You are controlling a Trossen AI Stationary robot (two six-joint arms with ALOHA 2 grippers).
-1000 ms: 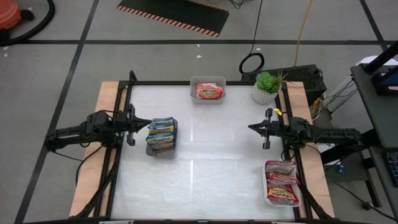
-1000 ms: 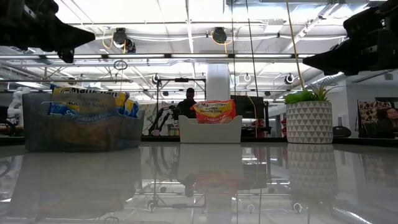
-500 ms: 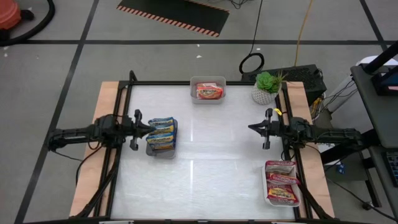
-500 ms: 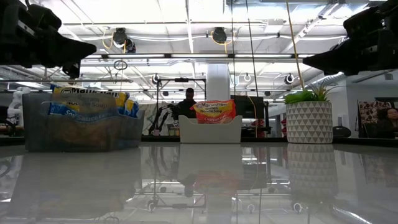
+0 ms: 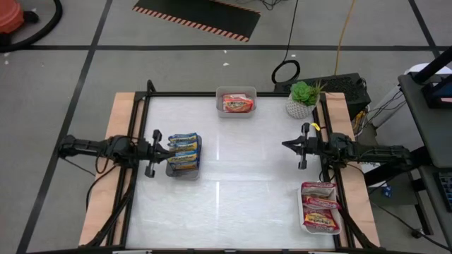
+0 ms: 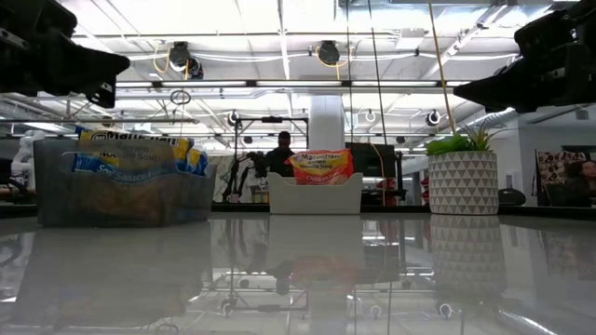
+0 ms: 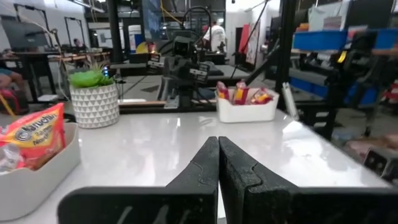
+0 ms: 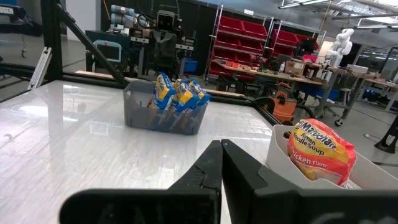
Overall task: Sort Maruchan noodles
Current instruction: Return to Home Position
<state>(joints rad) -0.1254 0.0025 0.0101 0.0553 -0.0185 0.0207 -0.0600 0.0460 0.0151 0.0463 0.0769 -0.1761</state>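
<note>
The noodle packets sit in three trays. Blue-and-yellow packets stand upright in a grey tray on the table's left side, also seen as blue-and-yellow packets. An orange packet lies in a white tray at the far edge. Maroon-and-silver packets fill a white tray at the near right. My left gripper is shut and hovers above the grey tray's left rim. My right gripper is shut, raised over the table's right side.
A potted plant in a white patterned pot stands at the far right corner, close to the right arm. A black frame runs along the table's edges. The middle of the glossy white table is bare.
My left gripper has shifted a little toward the near edge beside the grey tray and sunk slightly, staying shut. The packets and trays have kept their places.
</note>
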